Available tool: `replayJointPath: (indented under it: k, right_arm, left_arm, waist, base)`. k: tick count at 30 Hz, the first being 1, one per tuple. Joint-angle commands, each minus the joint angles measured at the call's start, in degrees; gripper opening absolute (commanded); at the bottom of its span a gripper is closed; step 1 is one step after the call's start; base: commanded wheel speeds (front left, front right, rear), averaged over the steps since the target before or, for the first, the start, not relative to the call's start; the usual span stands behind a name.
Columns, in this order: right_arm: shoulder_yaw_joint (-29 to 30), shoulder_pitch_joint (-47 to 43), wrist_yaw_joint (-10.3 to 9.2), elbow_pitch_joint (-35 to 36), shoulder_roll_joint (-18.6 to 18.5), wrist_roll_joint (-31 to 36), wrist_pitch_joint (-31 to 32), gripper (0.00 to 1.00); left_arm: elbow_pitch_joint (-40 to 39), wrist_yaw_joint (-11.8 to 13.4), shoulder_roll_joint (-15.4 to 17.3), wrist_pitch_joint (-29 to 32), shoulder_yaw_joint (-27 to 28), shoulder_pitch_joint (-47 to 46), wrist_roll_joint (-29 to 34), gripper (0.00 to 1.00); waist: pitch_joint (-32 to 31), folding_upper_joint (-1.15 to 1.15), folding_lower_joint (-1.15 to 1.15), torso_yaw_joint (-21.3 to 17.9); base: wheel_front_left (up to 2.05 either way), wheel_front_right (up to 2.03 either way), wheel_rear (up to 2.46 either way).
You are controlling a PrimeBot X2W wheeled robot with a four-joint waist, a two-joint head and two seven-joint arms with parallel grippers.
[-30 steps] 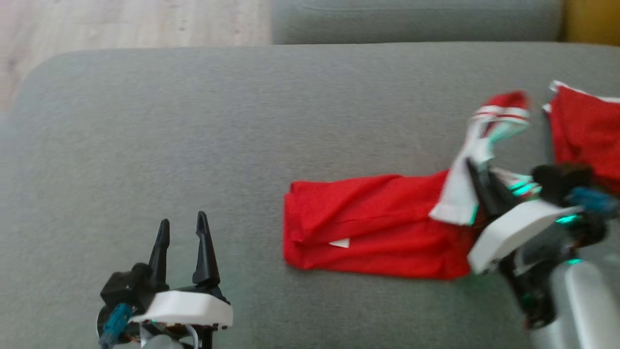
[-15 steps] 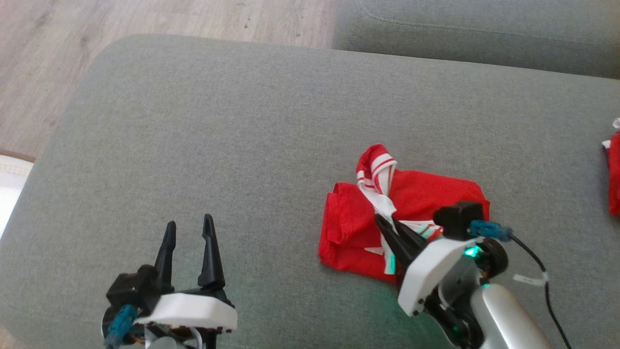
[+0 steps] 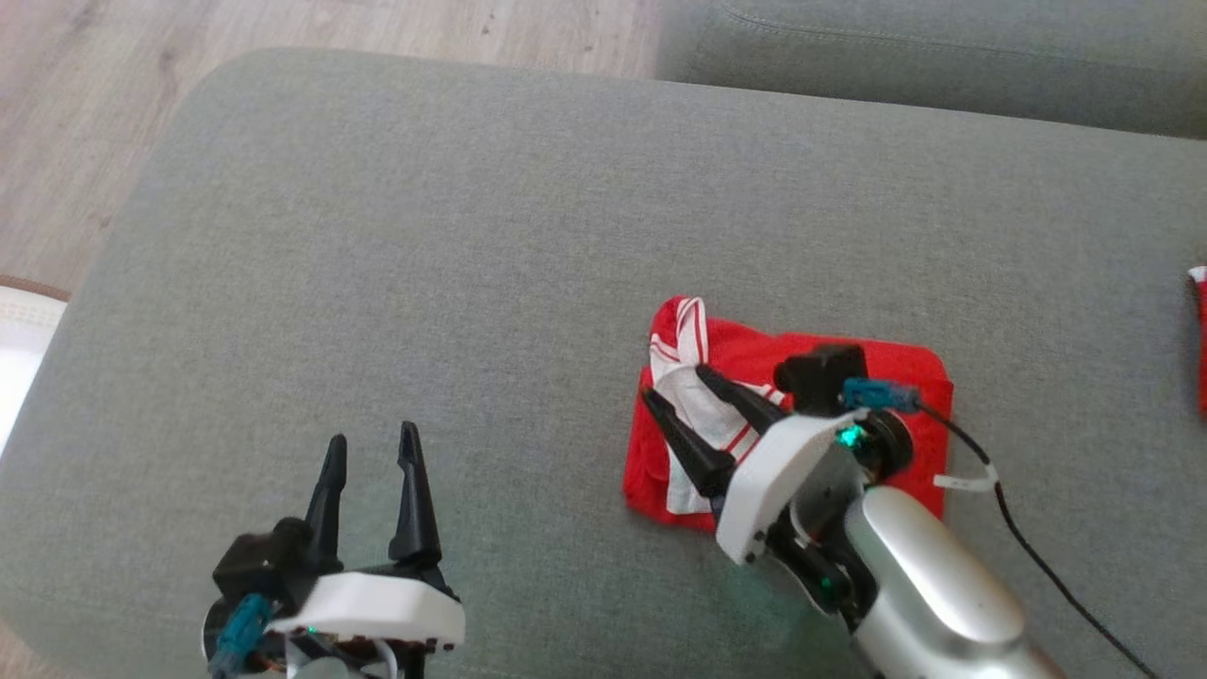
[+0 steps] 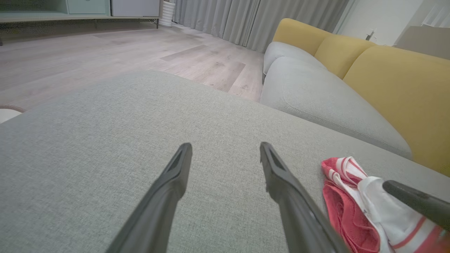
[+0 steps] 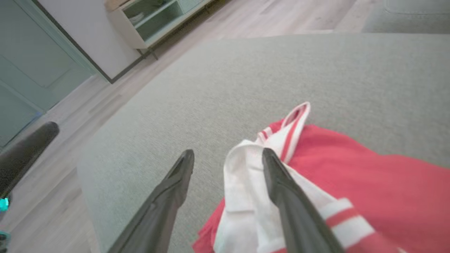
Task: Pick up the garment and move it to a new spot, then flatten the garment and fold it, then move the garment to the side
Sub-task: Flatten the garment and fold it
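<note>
The garment (image 3: pixel 877 370) is red with a white, red-striped end and lies folded in a compact bundle on the grey cushion (image 3: pixel 424 236). My right gripper (image 3: pixel 673 383) hovers open over the bundle's left part, its fingers straddling the white striped fabric without gripping it. The right wrist view shows the right gripper (image 5: pixel 227 152) with one finger over the white part of the garment (image 5: pixel 369 175). My left gripper (image 3: pixel 372 434) rests open and empty at the lower left, well left of the garment. In the left wrist view, my left gripper (image 4: pixel 225 145) is open and the garment (image 4: pixel 346 207) lies to its right.
Another red cloth (image 3: pixel 1199 339) peeks in at the right edge. A grey sofa seat (image 3: pixel 943 57) with yellow backrests (image 4: pixel 397 80) stands beyond the cushion. Wood floor (image 3: pixel 283 28) and a pale rug edge (image 3: pixel 19 330) lie to the left. A black cable (image 3: pixel 1037 556) trails from my right wrist.
My right gripper carried the white striped end leftward over the red body, folding the garment, then opened and let it go. The camera view also shifted. The left gripper moved slightly.
</note>
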State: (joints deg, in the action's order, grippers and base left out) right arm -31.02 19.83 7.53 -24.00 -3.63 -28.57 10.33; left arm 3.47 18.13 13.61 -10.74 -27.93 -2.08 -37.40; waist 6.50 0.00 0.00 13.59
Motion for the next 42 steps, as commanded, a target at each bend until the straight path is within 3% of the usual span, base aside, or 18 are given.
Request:
replayJointPath:
  k: [1,9,24,25,26,30,36,42]
  right_arm:
    - [-1.40,2.78,-0.04,1.85,0.75,-0.51,-1.30,1.00]
    - [0.36,5.03,-0.04,4.05,0.75,2.21,-5.49,1.00]
    - [21.66,-4.53,-0.04,11.10,0.75,16.95,-10.48,1.00]
    - [22.61,-5.54,-0.04,11.39,0.75,17.72,-10.63,0.85]
    - [23.45,-6.55,-0.04,11.51,0.75,18.58,-10.68,0.57]
    - [24.27,-9.86,-0.04,11.00,0.75,19.95,-10.74,0.00]
    - [20.68,-11.61,-0.04,5.95,0.75,17.74,-10.71,0.00]
    - [11.16,-8.78,-0.04,-0.65,0.75,13.52,-11.23,0.00]
  left_arm:
    - [-1.39,-0.11,0.10,-0.68,1.58,-2.76,-0.36,1.00]
    - [-1.37,-0.06,0.15,-0.74,1.27,-2.88,-0.25,1.00]
    - [-2.84,0.23,0.89,0.18,0.06,-3.19,0.43,1.00]
    - [-2.96,0.27,0.97,0.23,0.01,-3.17,0.45,1.00]
    - [-3.07,0.30,1.04,0.28,-0.02,-3.14,0.47,1.00]
    - [-3.40,0.46,1.29,0.45,-0.19,-3.09,0.58,1.00]
    - [-3.83,0.80,1.68,0.60,-0.09,-3.02,0.57,1.00]
    - [-4.37,1.18,2.20,0.86,0.11,-2.96,0.49,1.00]
  waist:
    - [-0.03,0.00,0.00,-0.46]
    - [-0.63,0.00,0.00,-2.54]
    - [-1.61,0.00,0.00,-5.78]
    - [-1.61,0.00,0.00,-5.86]
    - [-1.59,0.00,0.00,-5.92]
    - [-1.49,0.00,0.00,-5.89]
    - [-1.57,0.00,0.00,-5.14]
    - [-1.57,0.00,0.00,-3.56]
  base:
    - [0.00,0.00,0.00]
    - [0.00,0.00,0.00]
    - [0.00,0.00,0.00]
    - [0.00,0.00,0.00]
    - [0.00,0.00,0.00]
    - [0.00,0.00,0.00]
    - [0.00,0.00,0.00]
    - [0.00,0.00,0.00]
